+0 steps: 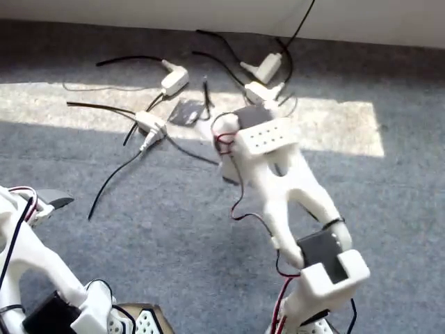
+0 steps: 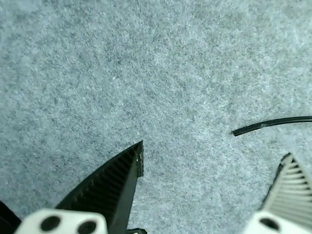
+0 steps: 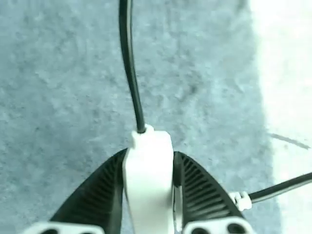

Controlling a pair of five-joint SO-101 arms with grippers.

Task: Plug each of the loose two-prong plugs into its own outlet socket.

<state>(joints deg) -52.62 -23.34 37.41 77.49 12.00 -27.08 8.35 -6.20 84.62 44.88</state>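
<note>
My right gripper (image 3: pixel 149 154) is shut on a white plug (image 3: pixel 147 190), whose black cord (image 3: pixel 129 63) runs away over the grey carpet. In the high view this plug (image 1: pixel 264 91) lies just beyond the right arm's wrist (image 1: pixel 264 136), close to another white plug piece (image 1: pixel 268 67). Two more white pieces with black cords lie to the left, one (image 1: pixel 174 80) farther back and one (image 1: pixel 150 126) nearer. My left gripper (image 2: pixel 214 149) hangs open over bare carpet with nothing between its fingers, and a loose cord end (image 2: pixel 273 122) lies just beyond it. The high view shows it (image 1: pixel 50 202) at the left edge.
A small dark flat object (image 1: pixel 184 111) lies between the plug groups. Loose black cords (image 1: pixel 115 174) trail over the carpet. A sunlit band (image 1: pixel 334 125) crosses the back, and a pale wall edge (image 1: pixel 361 28) borders the far side.
</note>
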